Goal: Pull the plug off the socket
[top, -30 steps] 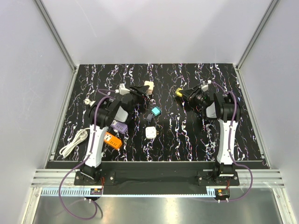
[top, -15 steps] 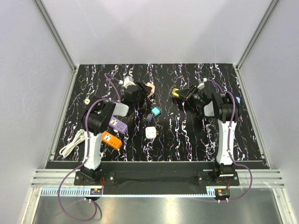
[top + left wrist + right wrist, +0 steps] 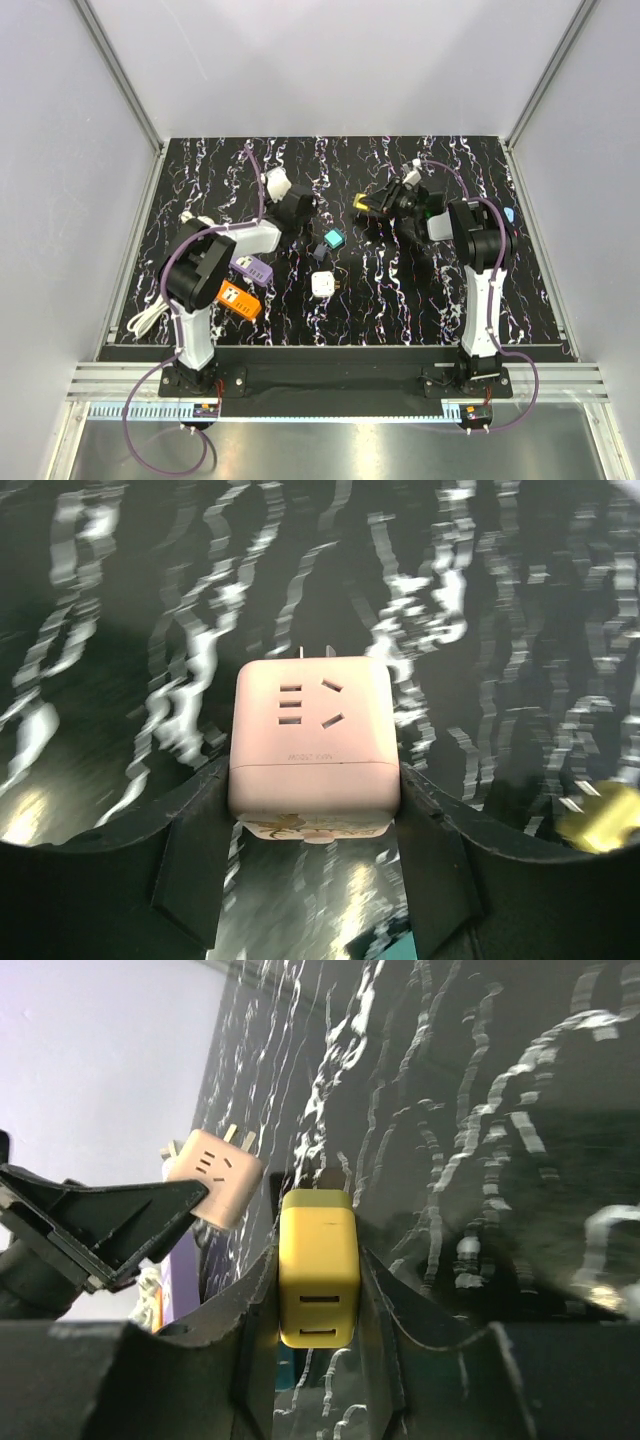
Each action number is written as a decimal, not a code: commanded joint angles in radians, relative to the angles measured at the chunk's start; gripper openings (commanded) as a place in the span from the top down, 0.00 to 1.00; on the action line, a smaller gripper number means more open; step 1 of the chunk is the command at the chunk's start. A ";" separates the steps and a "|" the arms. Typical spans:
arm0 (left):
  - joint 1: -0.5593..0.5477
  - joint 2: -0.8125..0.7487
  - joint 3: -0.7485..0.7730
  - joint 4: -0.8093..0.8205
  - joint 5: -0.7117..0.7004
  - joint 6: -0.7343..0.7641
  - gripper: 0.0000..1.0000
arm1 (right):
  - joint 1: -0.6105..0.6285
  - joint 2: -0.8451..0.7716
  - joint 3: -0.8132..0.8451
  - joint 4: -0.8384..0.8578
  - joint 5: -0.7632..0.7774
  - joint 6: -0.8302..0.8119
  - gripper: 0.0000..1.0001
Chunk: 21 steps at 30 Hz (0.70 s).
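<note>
My left gripper (image 3: 313, 782) is shut on a pink cube socket (image 3: 313, 735), its outlet face up and prongs pointing away. In the top view the left gripper (image 3: 298, 208) hides the cube. My right gripper (image 3: 318, 1260) is shut on a yellow plug (image 3: 318, 1275) with two slots on its near face. It shows in the top view (image 3: 362, 203) at the tip of the right gripper (image 3: 372, 205). The plug and socket are apart. In the right wrist view the pink socket (image 3: 215, 1190) hangs just left of the plug.
On the black marbled table lie a teal cube (image 3: 332, 239), a white adapter (image 3: 322, 285), a purple power strip (image 3: 252, 268), an orange strip (image 3: 240, 299) and a coiled white cable (image 3: 160, 305). Grey walls close in the sides and back.
The left arm has folded and turned its wrist, so the pink socket no longer shows from above. The right gripper has carried the yellow plug a little to the left.
</note>
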 commanded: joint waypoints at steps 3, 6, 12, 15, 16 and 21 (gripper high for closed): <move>-0.058 -0.081 0.003 -0.235 -0.282 -0.153 1.00 | 0.057 -0.149 0.011 -0.203 0.087 -0.150 1.00; -0.068 -0.112 -0.005 -0.332 -0.321 -0.221 1.00 | 0.074 -0.217 -0.035 -0.254 0.119 -0.145 1.00; -0.077 -0.136 -0.025 -0.492 -0.399 -0.382 1.00 | 0.146 -0.381 -0.196 -0.308 0.162 -0.139 1.00; -0.075 -0.144 -0.018 -0.535 -0.430 -0.385 1.00 | 0.169 -0.479 -0.236 -0.418 0.188 -0.202 1.00; -0.075 -0.150 -0.018 -0.544 -0.442 -0.402 1.00 | 0.171 -0.508 -0.251 -0.444 0.185 -0.214 1.00; -0.058 -0.170 -0.039 -0.556 -0.467 -0.408 0.92 | 0.171 -0.554 -0.322 -0.440 0.144 -0.191 1.00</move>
